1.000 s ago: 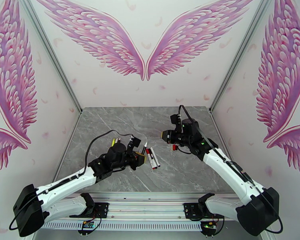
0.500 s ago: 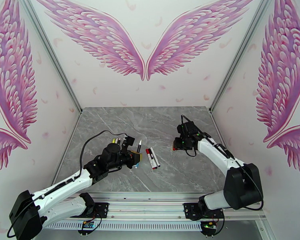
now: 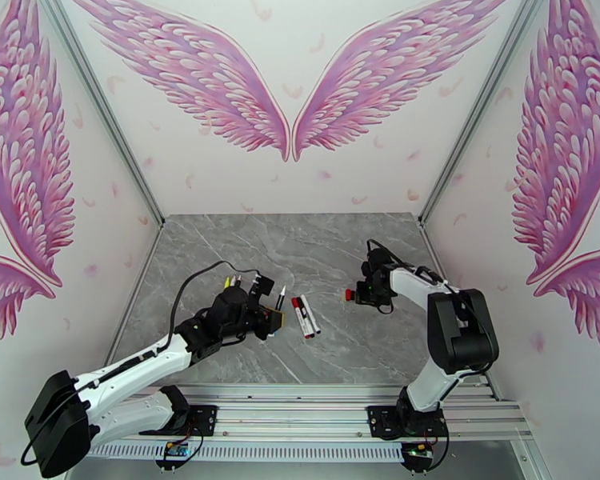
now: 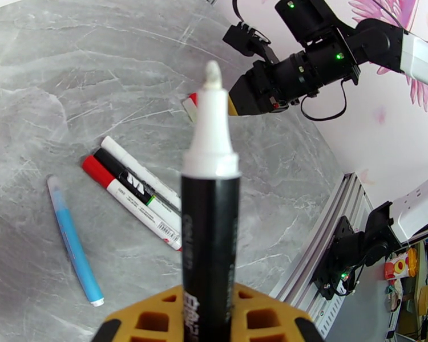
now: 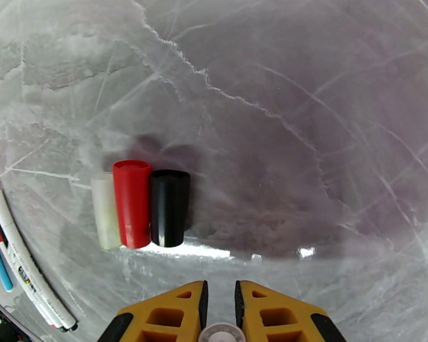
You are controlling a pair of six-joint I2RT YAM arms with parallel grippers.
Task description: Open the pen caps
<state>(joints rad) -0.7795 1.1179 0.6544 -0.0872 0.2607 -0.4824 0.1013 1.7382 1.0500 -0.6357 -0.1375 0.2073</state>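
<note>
My left gripper (image 4: 208,317) (image 3: 274,318) is shut on a black-barrelled pen (image 4: 210,212) (image 3: 280,300). That pen points upward with its white tip bare. Three pen caps lie side by side on the table just ahead of my right gripper (image 5: 219,306): a whitish cap (image 5: 105,211), a red cap (image 5: 132,203) (image 3: 349,295) and a black cap (image 5: 169,207). The right gripper (image 3: 359,295) hangs low over the table, its fingers slightly apart and holding nothing. Three pens (image 3: 305,315) (image 4: 135,196), one red-capped, one black-capped and one white, lie between the arms, with a blue pen (image 4: 75,247) near them.
More pens (image 3: 231,280) poke out behind the left arm at the table's left. The grey marble table (image 3: 316,242) is walled on three sides. A metal rail (image 3: 300,414) runs along the near edge.
My right gripper has come down and to the right, to the table beside the red cap, with its arm folded upright. The left gripper has shifted slightly left with its pen.
</note>
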